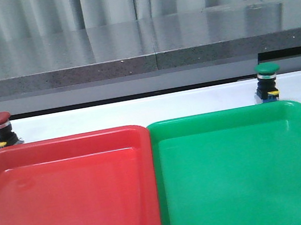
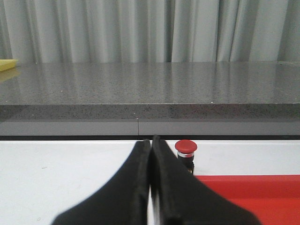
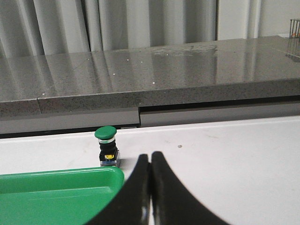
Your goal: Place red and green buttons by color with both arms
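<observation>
The red button [image 2: 186,149] is seen just right of the closed left gripper [image 2: 151,143], its body partly hidden. The green button [image 3: 106,145] stands left of the closed right gripper [image 3: 150,157].

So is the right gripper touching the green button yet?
Apart. In the right wrist view, white table shows between the shut right gripper and the green button, which stands upright just beyond the green tray.

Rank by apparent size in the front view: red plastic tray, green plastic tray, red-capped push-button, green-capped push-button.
1. Red plastic tray and green plastic tray: largest, look alike, both cropped by the frame, so unranked.
2. Red-capped push-button and green-capped push-button: far smaller, near-identical, both standing behind the trays.
</observation>
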